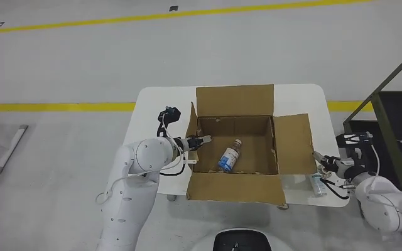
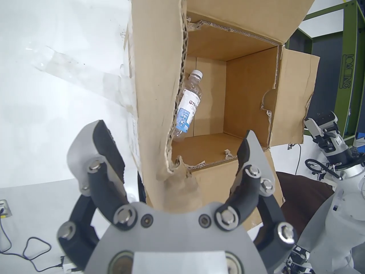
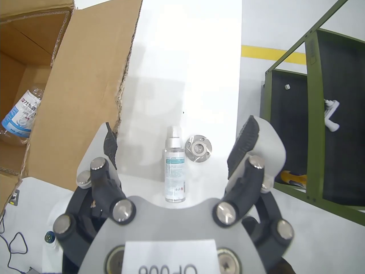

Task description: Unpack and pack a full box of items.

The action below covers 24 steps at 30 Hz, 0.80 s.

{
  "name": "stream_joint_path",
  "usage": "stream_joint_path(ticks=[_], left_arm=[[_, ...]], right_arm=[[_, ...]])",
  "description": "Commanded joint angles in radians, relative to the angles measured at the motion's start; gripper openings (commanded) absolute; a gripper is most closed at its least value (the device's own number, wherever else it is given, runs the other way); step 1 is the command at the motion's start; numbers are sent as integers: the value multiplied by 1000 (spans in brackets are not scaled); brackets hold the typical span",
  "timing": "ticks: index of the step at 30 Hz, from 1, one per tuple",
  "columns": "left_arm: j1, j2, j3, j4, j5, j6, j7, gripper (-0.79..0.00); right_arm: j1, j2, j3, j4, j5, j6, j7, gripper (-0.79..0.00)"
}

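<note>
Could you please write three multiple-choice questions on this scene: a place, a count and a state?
1. Where is the spray bottle? A) in the box B) on the table, outside the box C) on the floor
2. How many bottles lie inside the box? A) five B) three C) one
3. The fingers of the right gripper are: A) open B) shut on the spray bottle C) shut on a flap

1 B: it rests on the white table.
2 C: a single clear bottle lies there.
3 A: they stand apart, holding nothing.
</note>
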Motion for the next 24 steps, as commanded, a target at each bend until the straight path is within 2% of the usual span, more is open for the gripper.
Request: stream_joint_path(ticks=[1,4,9,15,21,24], left_arm=[[0,0,0,0,0,0,0,0],[0,0,0,0,0,0,0,0],[0,0,0,0,0,0,0,0],[0,0,0,0,0,0,0,0],[0,0,0,0,0,0,0,0],[0,0,0,0,0,0,0,0]], right_arm=[[0,0,0,1,-3,0,-3,0],[-5,0,16,18,3,3,7,0],[8,3,48,56,-20,34,104,0],[89,4,-32,125,-61,37,277,0],[160,-2,-120,190,-100,45,320,0],[183,-5,-153,220,-107,42,331,-95]])
